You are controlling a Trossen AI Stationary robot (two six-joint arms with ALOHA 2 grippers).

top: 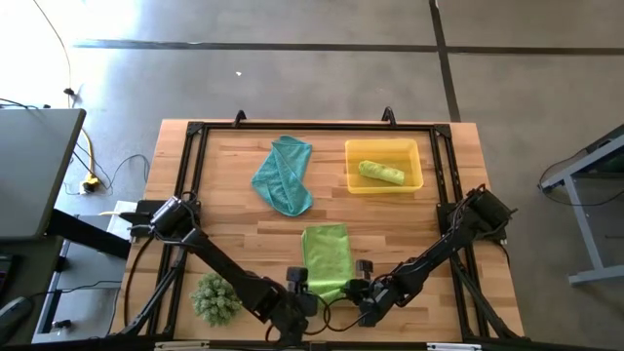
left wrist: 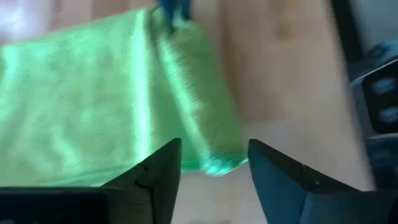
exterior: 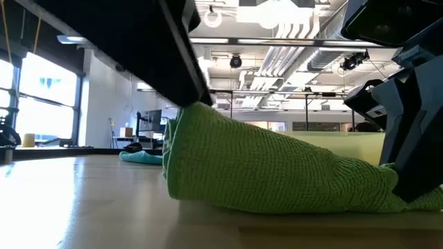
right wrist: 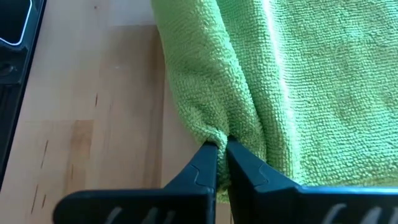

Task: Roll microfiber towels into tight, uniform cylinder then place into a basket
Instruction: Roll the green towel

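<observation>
A lime-green microfiber towel (top: 327,255) lies near the table's front edge, its near edge rolled up into a thick fold (exterior: 277,173). My left gripper (left wrist: 214,171) stands open at the left end of that roll (left wrist: 214,152), one finger on either side. My right gripper (right wrist: 222,155) is shut on the roll's right end. A teal towel (top: 285,174) lies crumpled farther back. The yellow basket (top: 419,182) at the back right holds a rolled green towel (top: 380,173). My left gripper is open around the roll's left end (left wrist: 217,163); whether its fingers touch the cloth I cannot tell. My right gripper pinches a bunched fold of the rolled edge (right wrist: 221,135) between its two fingertips, slanting down from the near right. The towel's right end (exterior: 377,190) lies low on the table.
A spiky green ball-shaped plant (top: 215,297) stands at the front left, close to my left arm. A black frame (top: 195,132) runs around the wooden tabletop. Bare wood (top: 244,234) lies between the towels and left of the green one.
</observation>
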